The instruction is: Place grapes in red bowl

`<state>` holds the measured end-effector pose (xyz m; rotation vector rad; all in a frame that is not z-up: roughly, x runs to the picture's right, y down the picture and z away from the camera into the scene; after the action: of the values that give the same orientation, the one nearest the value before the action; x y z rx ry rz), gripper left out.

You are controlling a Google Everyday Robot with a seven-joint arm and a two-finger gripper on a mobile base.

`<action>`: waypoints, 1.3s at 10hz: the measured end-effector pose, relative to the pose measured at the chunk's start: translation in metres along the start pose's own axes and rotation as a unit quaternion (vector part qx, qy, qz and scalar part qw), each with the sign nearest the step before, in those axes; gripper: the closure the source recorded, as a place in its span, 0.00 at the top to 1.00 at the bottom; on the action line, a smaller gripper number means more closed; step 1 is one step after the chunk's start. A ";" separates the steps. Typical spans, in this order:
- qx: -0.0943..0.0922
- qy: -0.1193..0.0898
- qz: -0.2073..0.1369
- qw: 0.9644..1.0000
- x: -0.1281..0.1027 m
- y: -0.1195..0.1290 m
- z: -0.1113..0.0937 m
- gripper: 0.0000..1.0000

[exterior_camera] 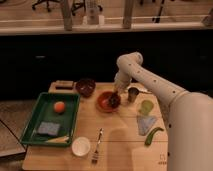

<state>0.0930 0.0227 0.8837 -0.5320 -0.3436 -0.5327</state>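
The red bowl [104, 102] sits near the middle of the wooden table. My arm reaches in from the right and bends down over it. My gripper [115, 96] hangs low over the bowl's right side, shut. A small dark lump, the grapes [114, 101], sits at its fingertips just inside the bowl's right rim. The lump blends with the dark fingers, so its outline is hard to separate from them.
A maroon bowl [85, 87] and a flat brown item [64, 84] stand at the back left. A green tray [35, 120] holds an orange and a blue sponge. A white bowl [80, 146] and a fork [96, 147] lie in front. A metal cup [132, 94], a green cup [146, 107], a pale bag [145, 124] and a green pepper [153, 135] stand on the right.
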 end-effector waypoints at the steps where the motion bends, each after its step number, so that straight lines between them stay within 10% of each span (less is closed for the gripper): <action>1: 0.000 0.000 0.000 1.000 0.000 0.000 0.000 0.08; 8: -0.002 0.005 -0.010 1.000 -0.005 -0.003 -0.003 0.75; 13: -0.011 0.003 -0.013 1.000 -0.001 -0.006 -0.002 0.80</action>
<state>0.0892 0.0174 0.8842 -0.5479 -0.3387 -0.5637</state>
